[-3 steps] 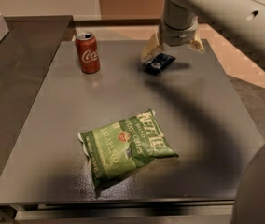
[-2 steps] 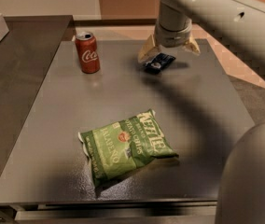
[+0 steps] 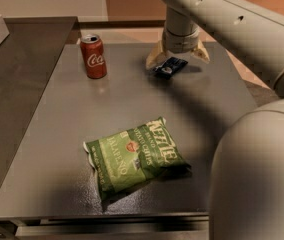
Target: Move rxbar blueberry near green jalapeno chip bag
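The claw (image 3: 178, 59) hangs over the far end of the grey surface (image 3: 57, 134), its tan fingers (image 3: 154, 60) spread on either side of the rxbar blueberry (image 3: 170, 66) lying just beneath. To the claw's left an upright red Coca-Cola can (image 3: 93, 56) blocks that side, with a strip of bare surface between the two. Nearer the camera, open surface runs from the claw to the green jalapeno chip bag (image 3: 134, 156), well apart. The robot's pale arm (image 3: 232, 19) fills the space to the claw's right.
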{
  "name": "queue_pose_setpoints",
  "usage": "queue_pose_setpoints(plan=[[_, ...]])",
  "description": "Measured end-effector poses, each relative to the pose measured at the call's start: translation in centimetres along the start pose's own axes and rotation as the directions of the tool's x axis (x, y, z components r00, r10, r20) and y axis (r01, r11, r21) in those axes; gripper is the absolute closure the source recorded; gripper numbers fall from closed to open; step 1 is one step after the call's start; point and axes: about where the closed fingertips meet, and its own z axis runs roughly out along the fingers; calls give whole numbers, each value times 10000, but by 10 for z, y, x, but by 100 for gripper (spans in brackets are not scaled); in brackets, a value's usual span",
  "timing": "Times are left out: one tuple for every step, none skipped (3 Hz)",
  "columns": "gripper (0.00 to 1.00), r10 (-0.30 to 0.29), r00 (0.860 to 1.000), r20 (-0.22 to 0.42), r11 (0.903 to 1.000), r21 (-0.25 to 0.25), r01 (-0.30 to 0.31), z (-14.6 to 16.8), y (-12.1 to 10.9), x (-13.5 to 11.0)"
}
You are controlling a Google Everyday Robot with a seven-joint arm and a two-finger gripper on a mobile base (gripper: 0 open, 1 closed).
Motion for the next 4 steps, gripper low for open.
queue_pose_setpoints(plan=[[0, 47, 9997, -219, 9999, -131, -50, 9, 6, -2], [0, 73, 9989, -461, 9996, -258, -85, 18, 12, -2], [17, 19, 9975, -702, 9993, -359, -45, 25, 16, 0], [39, -70, 9967, -809, 9987, -507, 29, 29, 19, 1]])
